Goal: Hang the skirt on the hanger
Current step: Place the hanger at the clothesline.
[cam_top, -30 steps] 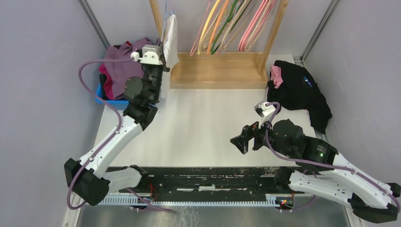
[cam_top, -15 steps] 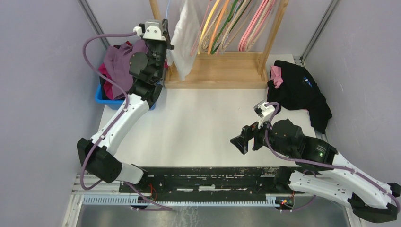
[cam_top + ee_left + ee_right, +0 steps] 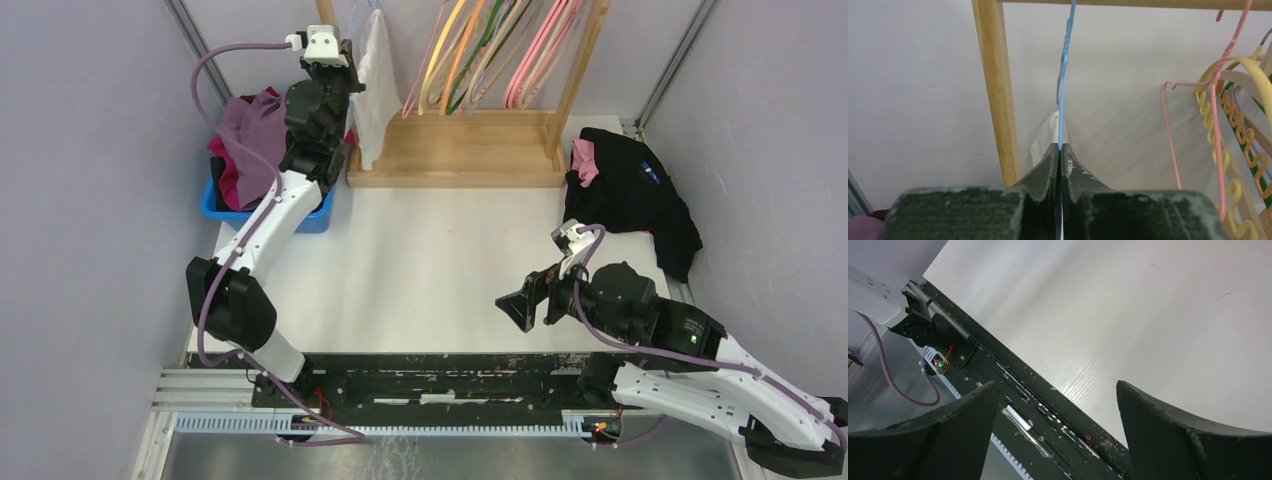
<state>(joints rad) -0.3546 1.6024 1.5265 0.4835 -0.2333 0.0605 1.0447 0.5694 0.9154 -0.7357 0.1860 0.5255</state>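
Note:
A white skirt (image 3: pixel 373 80) hangs on a thin blue hanger (image 3: pixel 1063 75) at the left end of the wooden rack (image 3: pixel 455 150). My left gripper (image 3: pixel 347 62) is raised to the rack's left post. In the left wrist view it (image 3: pixel 1060 146) is shut on the blue hanger's wire, which runs up to the top rail. A bit of white skirt (image 3: pixel 1044 142) shows beyond the fingertips. My right gripper (image 3: pixel 522 303) is open and empty, high over the table near its front edge. In the right wrist view it (image 3: pixel 1057 385) looks down at the black base rail.
A blue bin (image 3: pixel 225 208) of purple and magenta clothes stands at the back left. A black garment with a pink piece (image 3: pixel 630 195) lies at the back right. Several coloured hangers (image 3: pixel 500 50) hang on the rack. A pink wire hanger (image 3: pixel 1170 130) hangs to the right of the blue one.
My left arm has stretched back, carrying the blue hanger and white skirt to the rack's top rail. My right arm has shifted slightly right and toward the front.

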